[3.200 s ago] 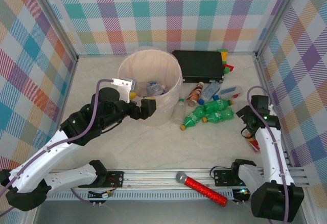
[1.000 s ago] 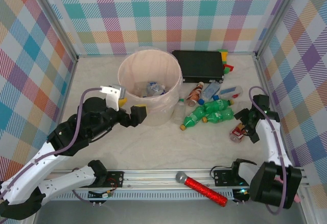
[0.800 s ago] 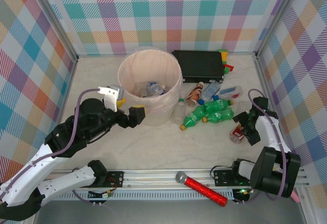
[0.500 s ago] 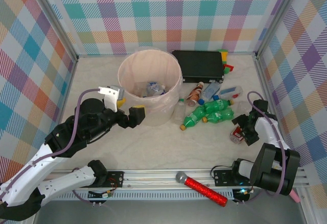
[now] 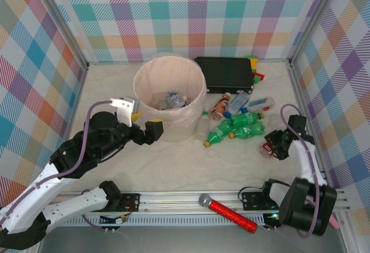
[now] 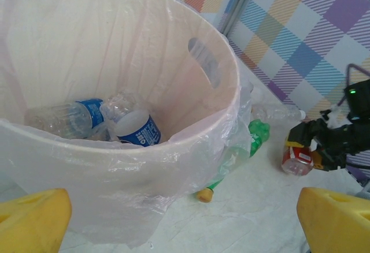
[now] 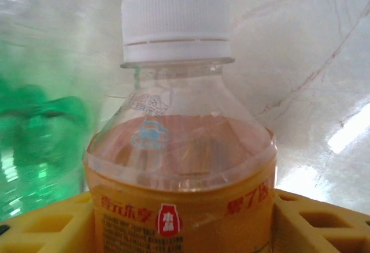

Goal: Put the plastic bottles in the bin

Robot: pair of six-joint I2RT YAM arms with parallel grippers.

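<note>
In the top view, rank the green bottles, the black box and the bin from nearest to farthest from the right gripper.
1. Green bottles, just left of the right gripper.
2. Black box, at the back.
3. Bin, far left.

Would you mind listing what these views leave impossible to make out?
- Right wrist: the orange-labelled bottle is cut off at the lower edge, and it hides whether the right gripper is touching it.
- Left wrist: the bin has its floor hidden by its near wall, so the bottle count inside is unknown.
- Right wrist: the green bottle is blurred.
</note>
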